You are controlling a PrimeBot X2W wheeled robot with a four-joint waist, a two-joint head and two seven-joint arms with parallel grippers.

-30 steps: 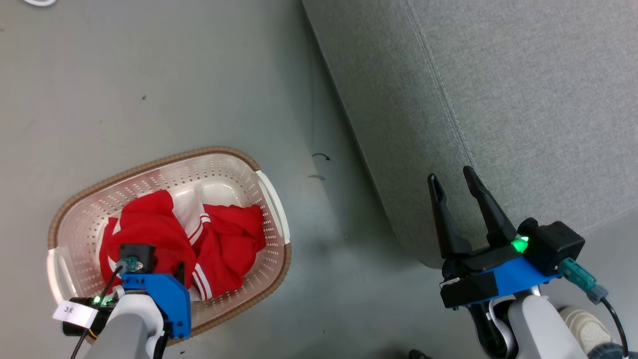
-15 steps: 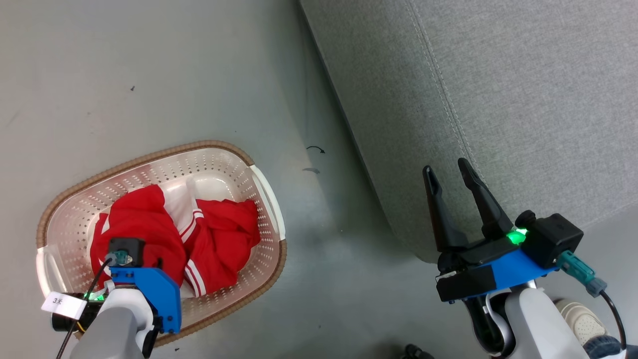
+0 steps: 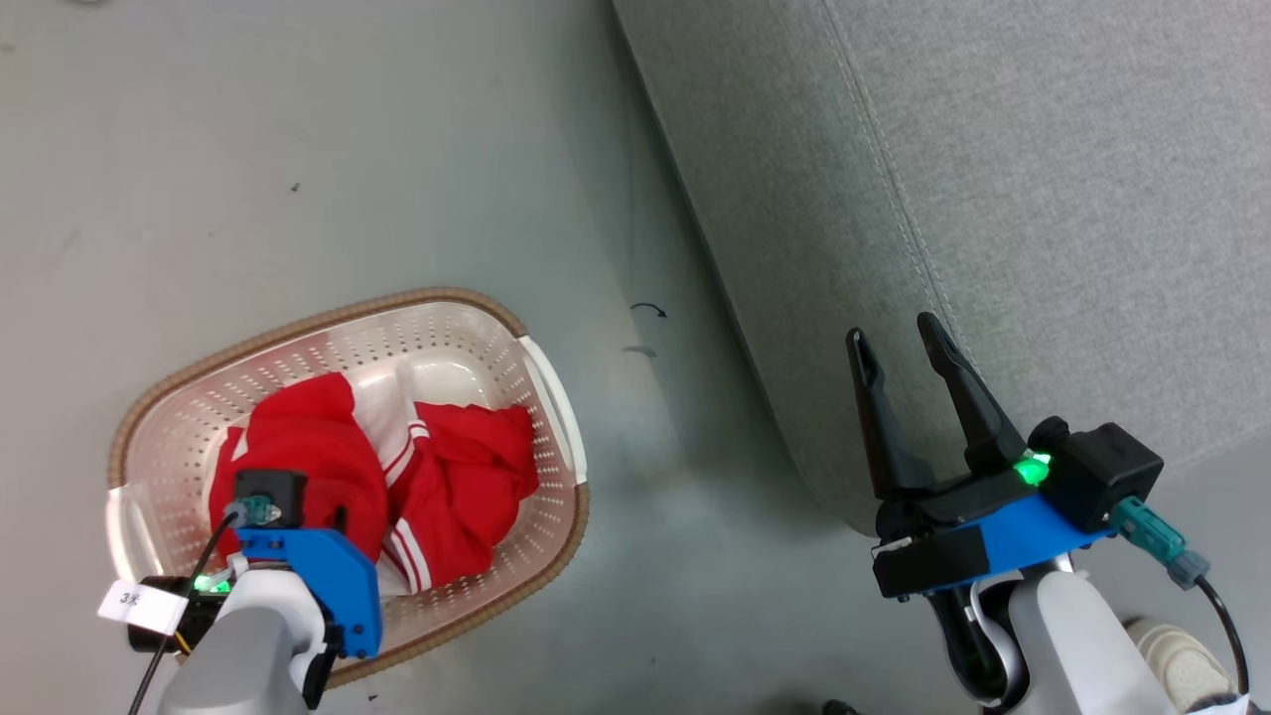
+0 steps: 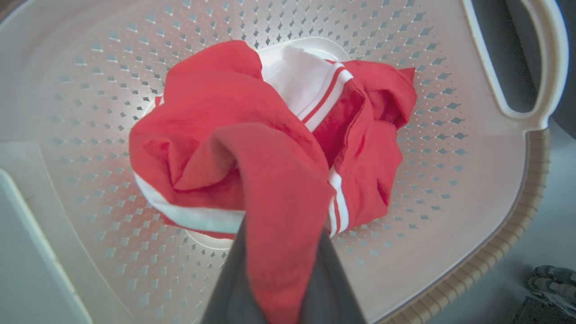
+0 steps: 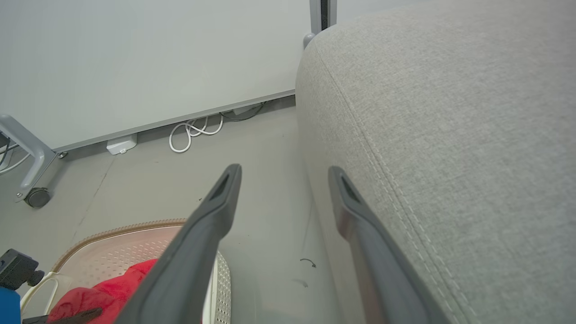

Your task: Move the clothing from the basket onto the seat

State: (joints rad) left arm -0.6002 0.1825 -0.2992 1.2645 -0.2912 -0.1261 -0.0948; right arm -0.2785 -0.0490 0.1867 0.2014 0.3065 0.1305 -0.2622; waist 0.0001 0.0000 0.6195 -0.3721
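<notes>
Down at the robot's lower left, the left gripper (image 4: pixel 283 229) is clamped on a fold of the clothing (image 4: pixel 252 135) — red cloth fills the gap between its two dark fingers (image 4: pixel 227 288). The pinch comes from above at the near side of the heap, and it looks meant for a straight lift out of the basket (image 3: pixel 328 328). The held fold rises as a ridge from the fingers toward the middle of the pile. The rest lies crumpled on the basket floor, white-striped trim showing at its centre and lower edge. As a heap it points nowhere clearly. Its longer span runs along the basket's own length, which in the head view slants from lower left to upper right.

Across at the lower right, the right gripper (image 3: pixel 894 330) has its fingers spread apart with nothing between them. It hangs just over the near rounded edge of the seat (image 3: pixel 1043 199), probably waiting out of the way. Between basket and seat lies a strip of bare grey floor (image 3: pixel 348 149). The seat's seam runs away up the head view, and no clothing is on the seat yet — the carry across is all to do.
</notes>
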